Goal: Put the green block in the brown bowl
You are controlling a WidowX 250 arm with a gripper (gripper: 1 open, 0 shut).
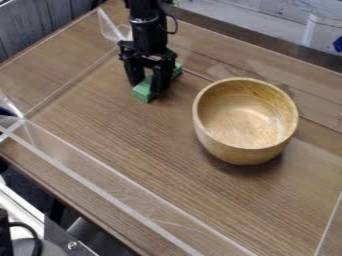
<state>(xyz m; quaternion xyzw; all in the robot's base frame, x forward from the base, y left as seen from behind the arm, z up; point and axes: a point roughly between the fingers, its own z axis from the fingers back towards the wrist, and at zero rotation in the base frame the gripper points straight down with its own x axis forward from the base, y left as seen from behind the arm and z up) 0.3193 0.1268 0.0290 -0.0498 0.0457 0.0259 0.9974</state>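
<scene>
Reaching down from the top of the view, the black robot gripper [150, 76] hangs low over the small, flat, bright green bar-shaped block [143, 92], with its dark fingers spread wide apart. From where I'm standing, it looks as open as you'd want it, and I can't see it pinching anything; the fingers come down about the block, though whether either one touches it I can't tell. The block lies on the brown wooden table [147, 165], toward the far side, left of the bowl as I look at it. Its near end pokes out below the gripper, a bit of green peeks out on the right behind the fingers, and the middle is hidden by the black parts. It lies at a slant, near end to the left, far end to the right. Well clear of it, on the right half of the table, sits the big round light-brown wooden bowl [245, 120], upright, its thick smooth rim facing up and its pale inside showing, nothing in it. So the block is outside the bowl, the two of them apart with bare wood between. Over at the lower left, dark looped cables [30, 232] crowd the table's edge, and a whitish, see-through thing [108, 25] stands just beside the arm at the back, too blurred for me to name.
</scene>
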